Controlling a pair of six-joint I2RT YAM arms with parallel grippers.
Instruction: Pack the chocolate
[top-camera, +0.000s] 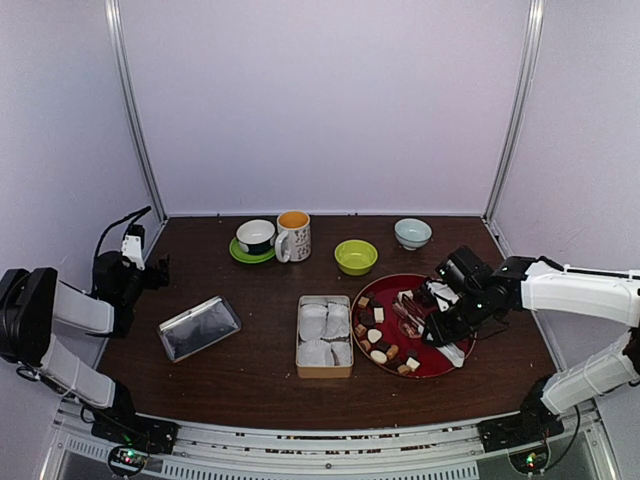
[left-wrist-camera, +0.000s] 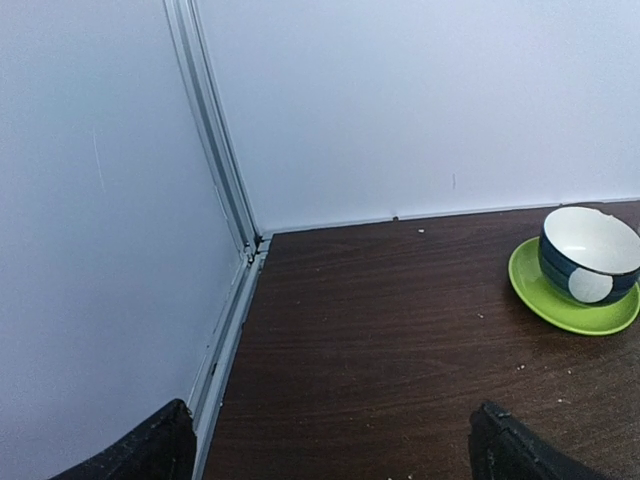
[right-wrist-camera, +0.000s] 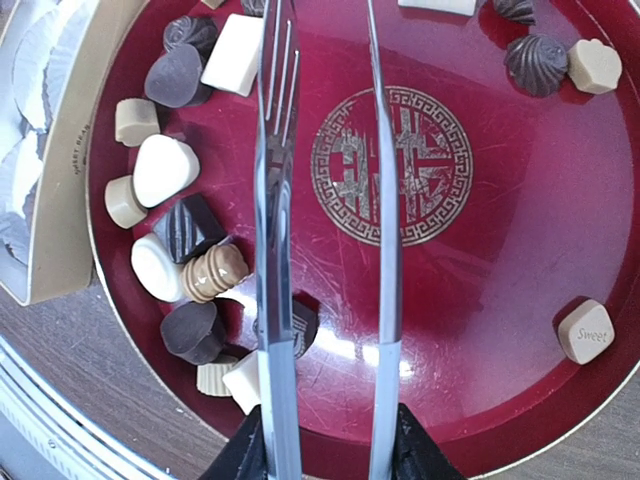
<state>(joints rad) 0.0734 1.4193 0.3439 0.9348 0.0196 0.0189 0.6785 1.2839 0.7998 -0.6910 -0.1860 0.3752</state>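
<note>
so: tongs poised over the sweets, nothing lifted yet

right gripper (right-wrist-camera: 325, 455) is clenched on the handle end of the silver metal tongs (right-wrist-camera: 275, 250). the grip is only partial, so the two blades stand apart rather than pinched. likely on purpose: open blades can straddle a piece before the squeeze. nothing sits between the blades. the wrist view looks straight down them.

bite-size chocolates (right-wrist-camera: 165, 168) in tan, dark brown and cream lie on the round red lacquered plate (right-wrist-camera: 520, 220). most are crowded along the rim nearest the box, a few are scattered on the far side, and the gold-patterned centre is bare. the tined blade crosses over one dark piece. whether it touches, cannot tell.

tan rectangular tin (top-camera: 325, 372) sits just beside the plate on the dark wooden table (top-camera: 250, 380), lined with white crinkled paper liners (top-camera: 325, 325). no chocolate is visible in them, so by my reading packing has barely begun. keeping the tin close keeps each carry short. its grey rectangular lid (top-camera: 198, 328) lies well apart to the left, out of the working path.

left gripper (left-wrist-camera: 330, 450) has its jaws spread wide and holds nothing. it is parked by the back-left corner, facing the wall and a blue-and-white cup (left-wrist-camera: 590, 265) on a lime green saucer (left-wrist-camera: 560, 310). i judge it idle, kept clear of the right arm.

next step probably needs the blades lowered around a single piece at the crowded edge. the neighbours touch, so a nudge could shove others.
</note>
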